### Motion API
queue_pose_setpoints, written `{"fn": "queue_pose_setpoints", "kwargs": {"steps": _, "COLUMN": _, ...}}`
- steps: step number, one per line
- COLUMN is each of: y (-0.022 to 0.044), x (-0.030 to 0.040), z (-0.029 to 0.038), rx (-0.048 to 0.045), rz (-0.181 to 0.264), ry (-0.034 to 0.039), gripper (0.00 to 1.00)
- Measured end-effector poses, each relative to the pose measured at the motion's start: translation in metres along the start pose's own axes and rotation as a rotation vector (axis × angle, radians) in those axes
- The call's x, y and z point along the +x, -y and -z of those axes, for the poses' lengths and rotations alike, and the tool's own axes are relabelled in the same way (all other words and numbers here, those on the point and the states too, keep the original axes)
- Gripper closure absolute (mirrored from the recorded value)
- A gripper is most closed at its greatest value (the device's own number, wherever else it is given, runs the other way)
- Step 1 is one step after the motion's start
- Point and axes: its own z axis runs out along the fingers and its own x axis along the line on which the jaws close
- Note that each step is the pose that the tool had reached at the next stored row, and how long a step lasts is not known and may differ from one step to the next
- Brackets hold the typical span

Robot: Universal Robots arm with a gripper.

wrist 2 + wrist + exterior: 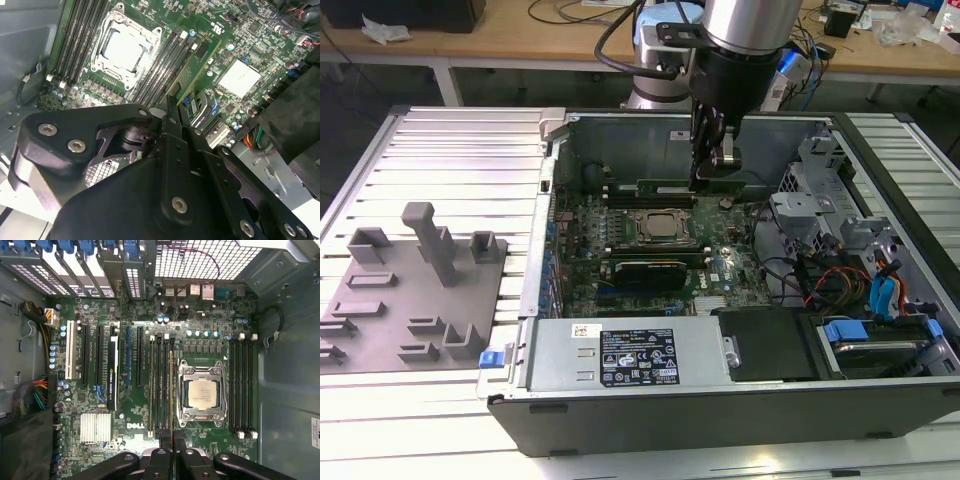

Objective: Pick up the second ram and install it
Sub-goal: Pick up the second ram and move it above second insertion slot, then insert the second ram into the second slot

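Inside open computer case [880, 160], narrow jaws clamp second ram [170, 390] edge-on beside CPU socket [202, 394].

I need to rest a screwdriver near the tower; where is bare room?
Bare slatted table lies behind the grey holder tray, left of the computer case in the exterior view. Inside it is crowded: motherboard, cables, claw.

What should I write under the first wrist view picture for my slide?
The gripper holds the second ram edge-on over the memory slots beside the CPU socket.
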Motion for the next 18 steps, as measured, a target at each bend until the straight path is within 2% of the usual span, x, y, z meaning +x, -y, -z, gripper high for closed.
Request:
{"fn": "queue_pose_setpoints", "kwargs": {"steps": 10, "y": 0.0, "x": 0.0, "z": -0.0003, "rx": 0.0, "rz": 0.0, "ry": 0.0003, "gripper": 0.87}}
{"fn": "queue_pose_setpoints", "kwargs": {"steps": 18, "y": 0.0006, "x": 0.0006, "z": -0.015, "rx": 0.0001, "rz": 0.0, "ry": 0.0004, "gripper": 0.87}}
